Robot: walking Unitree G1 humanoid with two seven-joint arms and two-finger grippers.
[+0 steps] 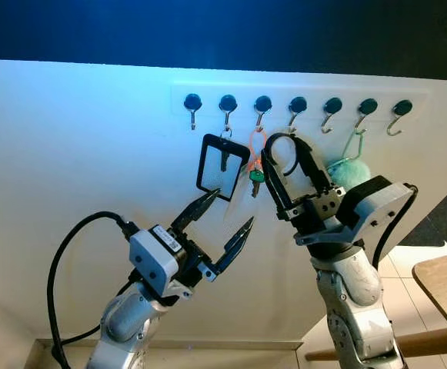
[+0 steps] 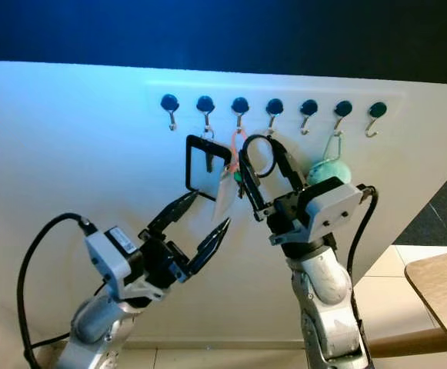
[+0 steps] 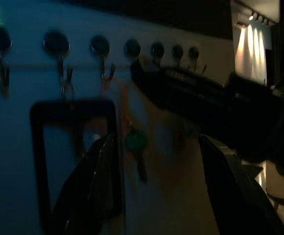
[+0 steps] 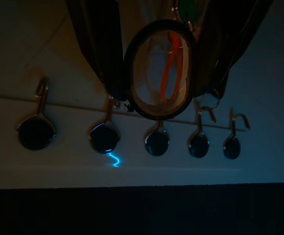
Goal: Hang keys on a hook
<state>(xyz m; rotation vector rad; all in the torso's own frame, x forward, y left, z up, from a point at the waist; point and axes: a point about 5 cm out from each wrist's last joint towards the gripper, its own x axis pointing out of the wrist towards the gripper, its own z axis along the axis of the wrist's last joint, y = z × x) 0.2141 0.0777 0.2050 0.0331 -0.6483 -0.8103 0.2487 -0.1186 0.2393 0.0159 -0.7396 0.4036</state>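
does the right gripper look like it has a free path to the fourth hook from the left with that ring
Probably yes. The right gripper holds the black ring just below the fourth hook, which looks bare. The orange key loop hangs on the neighbouring hook, and the left gripper sits lower.

The right gripper (image 4: 159,93) pinches a dark ring (image 4: 160,68) between its fingers, close before a row of wall hooks (image 4: 156,139); an orange loop (image 4: 170,73) shows through the ring.

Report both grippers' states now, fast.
Left gripper: open, empty, just below the black card holder.
Right gripper: shut on a dark ring, raised at the hook row.
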